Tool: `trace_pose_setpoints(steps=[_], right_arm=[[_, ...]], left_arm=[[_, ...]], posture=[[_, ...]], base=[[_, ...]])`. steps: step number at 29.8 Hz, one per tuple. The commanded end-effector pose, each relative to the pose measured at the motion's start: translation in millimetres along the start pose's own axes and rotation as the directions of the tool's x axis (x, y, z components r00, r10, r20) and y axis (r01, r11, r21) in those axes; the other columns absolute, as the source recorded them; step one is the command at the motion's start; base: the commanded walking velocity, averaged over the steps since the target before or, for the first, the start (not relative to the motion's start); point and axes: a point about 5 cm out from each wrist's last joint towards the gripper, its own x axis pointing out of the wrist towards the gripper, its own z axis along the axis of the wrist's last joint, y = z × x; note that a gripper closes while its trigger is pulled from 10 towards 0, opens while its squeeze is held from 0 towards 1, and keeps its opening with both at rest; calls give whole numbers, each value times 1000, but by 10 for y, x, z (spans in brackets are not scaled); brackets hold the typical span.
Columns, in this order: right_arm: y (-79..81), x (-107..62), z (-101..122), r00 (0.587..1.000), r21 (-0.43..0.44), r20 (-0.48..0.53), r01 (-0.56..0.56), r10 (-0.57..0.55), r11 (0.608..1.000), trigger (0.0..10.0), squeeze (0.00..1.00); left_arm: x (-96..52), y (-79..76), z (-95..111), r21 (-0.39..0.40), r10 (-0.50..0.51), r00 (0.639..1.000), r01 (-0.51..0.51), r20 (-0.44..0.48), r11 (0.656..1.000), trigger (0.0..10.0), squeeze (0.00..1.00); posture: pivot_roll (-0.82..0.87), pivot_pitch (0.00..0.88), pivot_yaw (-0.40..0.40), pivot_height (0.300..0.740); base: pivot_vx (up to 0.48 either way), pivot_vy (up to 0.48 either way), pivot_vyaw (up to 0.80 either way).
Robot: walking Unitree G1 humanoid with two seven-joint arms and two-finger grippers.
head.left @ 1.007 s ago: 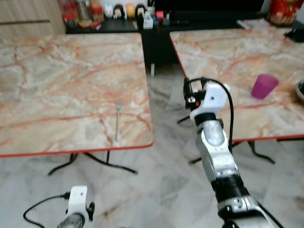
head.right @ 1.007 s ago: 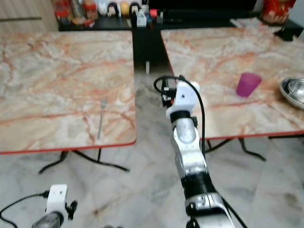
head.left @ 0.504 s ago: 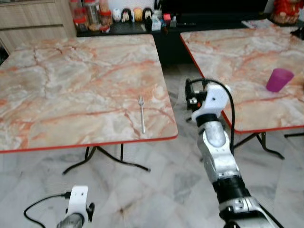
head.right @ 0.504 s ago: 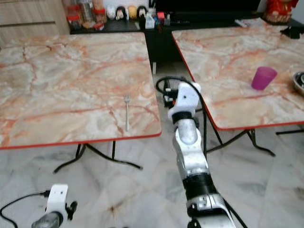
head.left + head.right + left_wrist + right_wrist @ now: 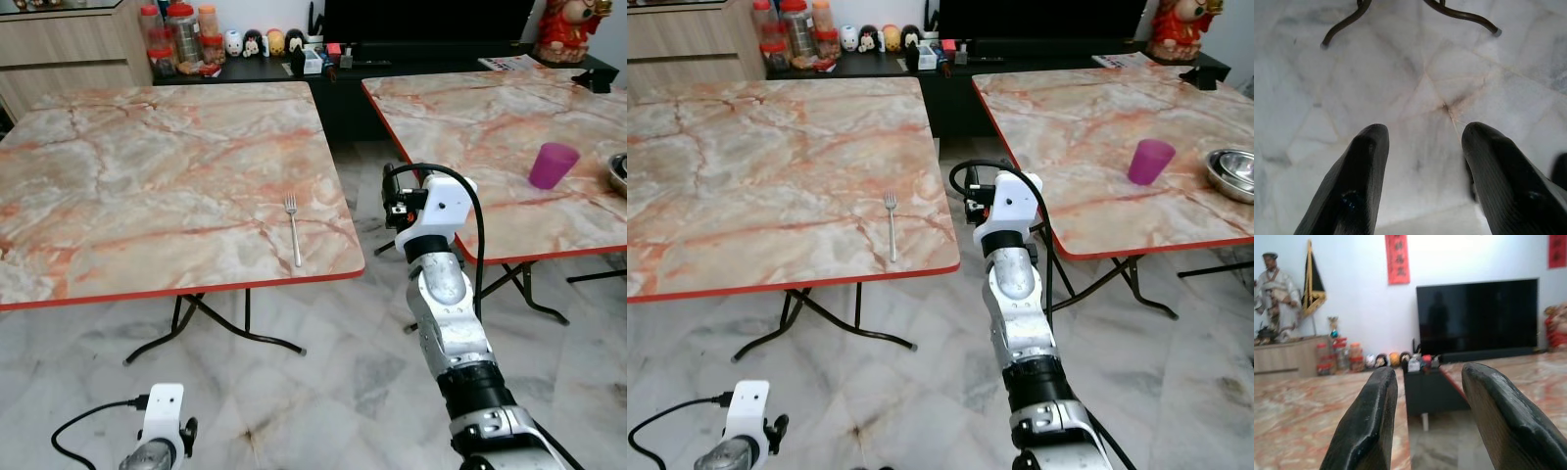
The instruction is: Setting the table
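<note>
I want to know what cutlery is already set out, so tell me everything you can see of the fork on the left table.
The fork is slim, silvery and looks like metal. It lies flat on the marble-patterned left table, near the corner closest to the robot's right side, a little in from the red front edge. Its tines point away from the robot and its handle runs back toward that edge. Nothing but the tabletop touches it, and neither gripper is near it.

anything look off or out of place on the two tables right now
Nothing is spilled or damaged. The fork lies flat alone near the left table's front edge, with no plate beside it. The purple cup stands upright on the right table, apart from the metal bowl.
</note>
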Motion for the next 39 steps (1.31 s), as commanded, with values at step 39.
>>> trace_pose_setpoints(steps=[39], right_arm=[[-88, 8, -27, 999, -23, -3, 49, -49, 999, 10000, 0]], left_arm=[[9, 55, 72, 11, 9, 1000, -9, 30, 1000, 10000, 0]], posture=[[50, 107, 35, 740]], base=[[135, 92, 68]])
